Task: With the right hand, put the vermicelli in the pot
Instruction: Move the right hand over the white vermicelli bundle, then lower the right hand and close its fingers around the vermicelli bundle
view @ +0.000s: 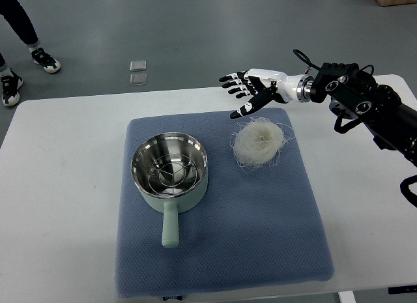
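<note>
A nest of white vermicelli [259,141] lies on the blue mat [221,251], to the right of the pot. The pale green pot [171,172] has a shiny steel inside with a wire rack in it, and its handle points toward the near edge. My right hand [246,90] comes in from the right and hovers just beyond the vermicelli, above the mat's far edge. Its fingers are spread open and hold nothing. It does not touch the vermicelli. My left arm is out of view.
The mat lies on a white table [58,186]. A person's feet in black-and-white shoes [44,59] stand on the floor at the far left. Two small clear squares [137,72] lie on the floor beyond the table.
</note>
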